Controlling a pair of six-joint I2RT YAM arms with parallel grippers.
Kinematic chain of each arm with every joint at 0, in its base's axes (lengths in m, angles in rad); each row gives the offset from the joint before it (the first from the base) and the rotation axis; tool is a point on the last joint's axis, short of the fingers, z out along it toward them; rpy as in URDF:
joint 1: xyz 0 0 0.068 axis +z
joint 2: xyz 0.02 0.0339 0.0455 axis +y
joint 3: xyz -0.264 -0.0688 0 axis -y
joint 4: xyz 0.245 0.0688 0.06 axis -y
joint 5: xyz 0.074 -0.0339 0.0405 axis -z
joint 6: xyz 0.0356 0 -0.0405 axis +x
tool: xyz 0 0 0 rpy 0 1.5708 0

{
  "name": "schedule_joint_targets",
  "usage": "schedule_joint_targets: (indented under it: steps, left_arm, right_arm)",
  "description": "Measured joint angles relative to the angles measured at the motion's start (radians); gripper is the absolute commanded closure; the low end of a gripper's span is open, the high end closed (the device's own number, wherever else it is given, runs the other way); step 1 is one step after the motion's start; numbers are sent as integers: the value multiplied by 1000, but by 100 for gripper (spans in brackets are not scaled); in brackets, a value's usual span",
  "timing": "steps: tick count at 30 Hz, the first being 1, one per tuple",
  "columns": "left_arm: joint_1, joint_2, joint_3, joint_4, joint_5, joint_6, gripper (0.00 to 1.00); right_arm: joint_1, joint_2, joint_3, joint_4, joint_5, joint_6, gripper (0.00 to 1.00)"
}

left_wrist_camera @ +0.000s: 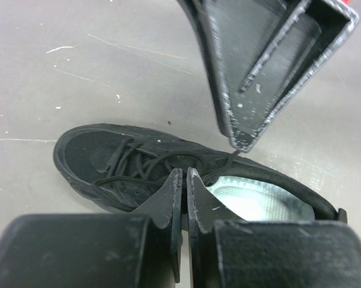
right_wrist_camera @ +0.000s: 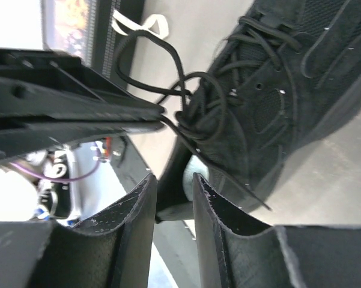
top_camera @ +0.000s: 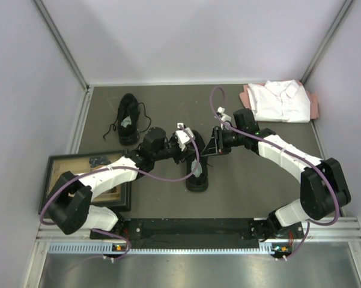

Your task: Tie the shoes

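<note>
A: Top view, status?
B: Left gripper and right gripper face each other tip to tip, near but apart. Centre shoe lies directly under both tips. Second shoe sits well out past the left gripper on its outer side, laces loose. Folded white shirt is behind the right gripper, in the far corner. Framed picture is beside the left arm's elbow.

A: Left wrist?
B: Left fingers are pressed nearly together, only a hairline slit. Can't tell from here what's in the slit. Centre shoe is right under the fingertips, lying crosswise, with the pale insole showing at the heel end. Right gripper hangs just ahead and above. There's a thin strand at its tip; can't tell if it's attached.

A: Right wrist?
B: Right fingers stand apart with a clear gap, holding nothing. Left gripper comes in from the side just ahead, tips clamped on the lace, which loops from there to the eyelets. Centre shoe is ahead and off to one side of the right fingertips, not touching them.
</note>
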Motion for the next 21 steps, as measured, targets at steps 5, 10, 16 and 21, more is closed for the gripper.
schedule_joint_targets:
  steps: [5, 10, 16, 21]
  left_arm:
    - [13, 0, 12, 0, 18, -14, 94]
    - [16, 5, 24, 0, 48, -25, 96]
    - [16, 31, 37, -1, 98, -16, 91]
    - [16, 46, 45, -16, 135, 36, 93]
  right_arm:
    - [3, 0, 0, -29, 34, -81, 62]
    - [6, 0, 0, -45, 48, -133, 60]
    - [2, 0, 8, -67, 48, -159, 63]
    - [-3, 0, 51, -88, 33, -171, 63]
